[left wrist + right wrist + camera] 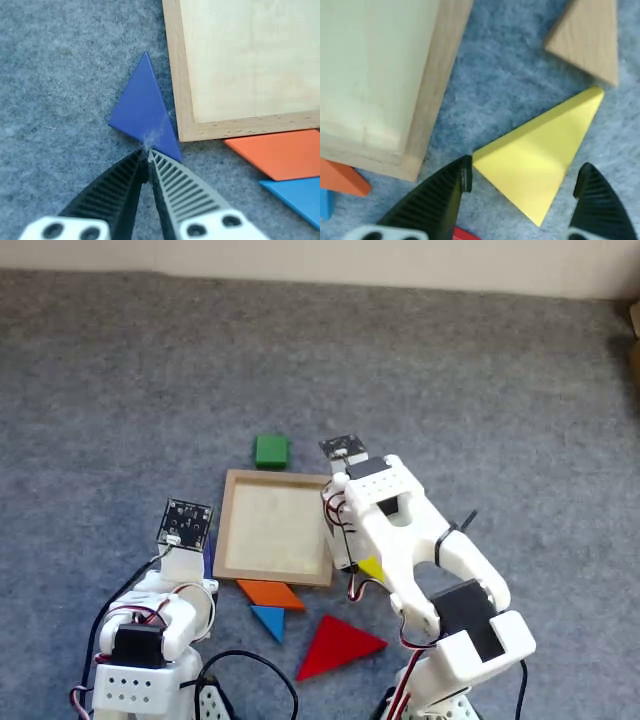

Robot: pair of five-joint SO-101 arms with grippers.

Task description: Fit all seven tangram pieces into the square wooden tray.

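One square wooden tray (222,530) lies on the grey felt-like table (120,390), and seven pieces lie outside it: five triangles, one square and one parallelogram; the green square (270,451) sits just beyond the tray's far rim; the orange parallelogram (270,593) lies against the near rim, with the light blue triangle (269,620) touching its near side and the large red triangle (335,647) nearer still and to the right; the dark blue triangle (142,112) lies just beside the left rim by the near left corner, and whether it touches the wood is hard to tell; the yellow triangle (540,160) lies off the near right corner, with a plain wood-coloured triangle (590,37) beyond it, apart from the tray and cut off at the picture's edge; from above, the right arm (430,560) covers all but a corner of the yellow piece, and the left arm (160,620) covers most of the dark blue one; the left end effector (147,156) has its jaws closed together, holding nothing, tips at the dark blue triangle's near corner; the right end effector (525,175) is spread wide, astride the yellow triangle without gripping it; a pale wall band (300,260) runs along the table's far edge.
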